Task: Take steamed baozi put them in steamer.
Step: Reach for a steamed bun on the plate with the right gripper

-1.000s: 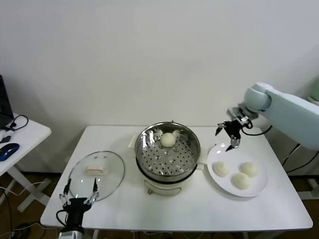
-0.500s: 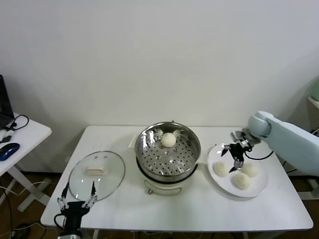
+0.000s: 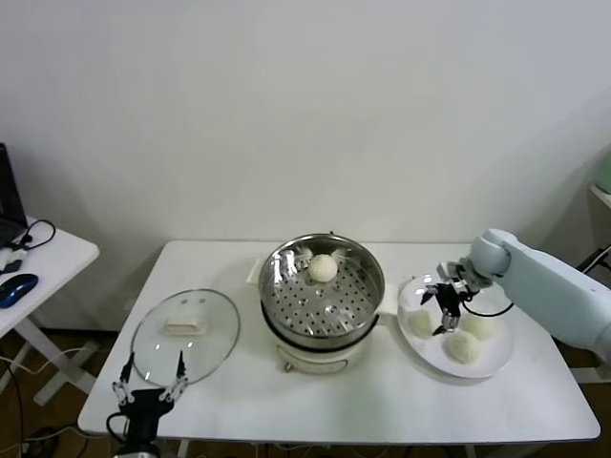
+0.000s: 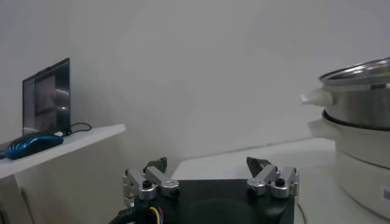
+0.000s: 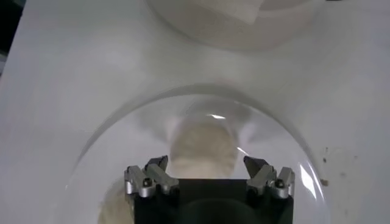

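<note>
Head view: I'm looking at the table (image 3: 382,401), the steamer (image 3: 322,286) in the middle already holding one bun (image 3: 323,268), and the plate (image 3: 496,358) on my right carrying three buns. I'm hanging the right gripper (image 3: 446,310), jaws spread wide and empty, over the plate bun nearest the steamer (image 5: 203,148). The left gripper (image 4: 210,172) is sitting parked at the table's near left edge, fingers apart. Buns are looking light, soft, easily dented, so I'm planning a gentle pinch across the widest part.
</note>
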Controlling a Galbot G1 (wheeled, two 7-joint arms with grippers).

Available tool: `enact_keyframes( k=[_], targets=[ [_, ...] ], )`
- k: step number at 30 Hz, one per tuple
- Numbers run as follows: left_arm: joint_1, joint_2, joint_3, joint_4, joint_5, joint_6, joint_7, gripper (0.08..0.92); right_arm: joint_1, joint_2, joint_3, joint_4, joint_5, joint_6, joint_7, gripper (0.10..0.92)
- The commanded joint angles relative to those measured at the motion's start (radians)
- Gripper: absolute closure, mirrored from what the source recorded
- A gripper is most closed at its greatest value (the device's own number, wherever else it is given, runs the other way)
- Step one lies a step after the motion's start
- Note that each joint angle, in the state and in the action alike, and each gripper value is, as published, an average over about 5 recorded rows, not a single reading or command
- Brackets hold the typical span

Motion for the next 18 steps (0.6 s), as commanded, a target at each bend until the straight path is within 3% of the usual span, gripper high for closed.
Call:
enact_keyframes(
  k=[1, 8, 18],
  targets=[
    [-0.002, -0.009, 0.005, 0.002, 0.003, 0.002, -0.001, 0.177, -0.023, 0.021, 0.028, -0.03, -0.018, 0.001, 0.009, 0.203],
    [-0.008, -0.012, 0.005, 0.002, 0.005, 0.005, -0.003, 0.177, -0.024, 0.027, 0.025, -0.038, -0.022, -0.003, -0.01, 0.206],
    [-0.011, -0.013, 0.006, 0.004, 0.013, 0.006, -0.005, 0.177, -0.03, 0.023, 0.034, -0.036, -0.015, -0.006, -0.016, 0.278]
  ],
)
